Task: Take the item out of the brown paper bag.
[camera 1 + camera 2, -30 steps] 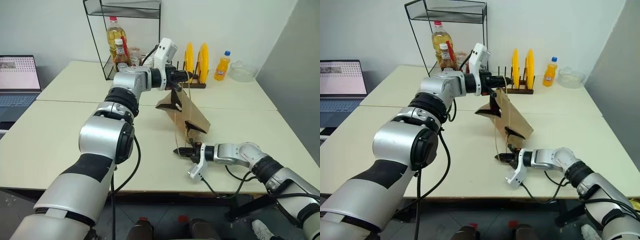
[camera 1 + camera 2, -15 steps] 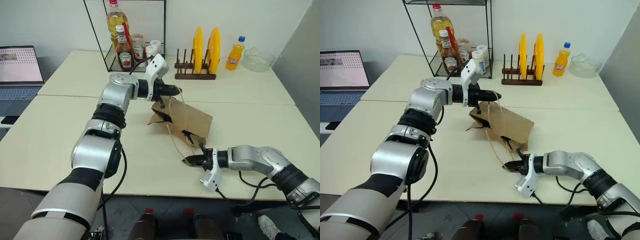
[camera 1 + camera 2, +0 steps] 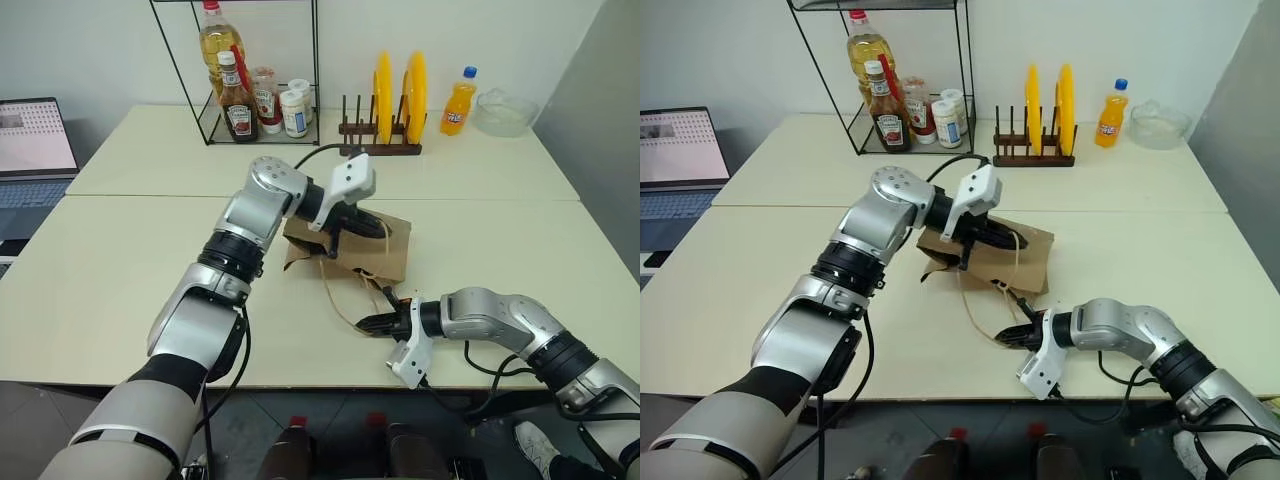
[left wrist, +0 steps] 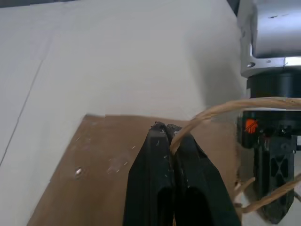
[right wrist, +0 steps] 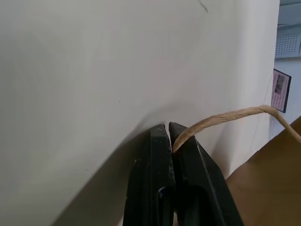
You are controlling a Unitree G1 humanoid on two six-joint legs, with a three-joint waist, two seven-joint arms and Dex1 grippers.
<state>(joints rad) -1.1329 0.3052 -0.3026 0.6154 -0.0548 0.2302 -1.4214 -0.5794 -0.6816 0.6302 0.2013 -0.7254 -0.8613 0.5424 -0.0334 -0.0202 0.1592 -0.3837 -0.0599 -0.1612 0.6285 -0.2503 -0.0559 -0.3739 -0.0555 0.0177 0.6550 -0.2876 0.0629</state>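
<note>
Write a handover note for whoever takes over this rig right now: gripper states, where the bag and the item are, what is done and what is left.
Left gripper: shut on a tan cord handle of the brown paper bag.
Right gripper: shut on the other cord handle, low over the table near its front edge.
Bag: lying creased on the table between the two grippers.
Item: no cola bottle can be seen; whether it is inside the bag cannot be told.
Done: both handles gripped.
Left: open the bag's mouth, take the bottle out.

Head eyes overlook the table [image 3: 120, 260]; wrist cameras sit close behind fingers [image 4: 162, 155]
</note>
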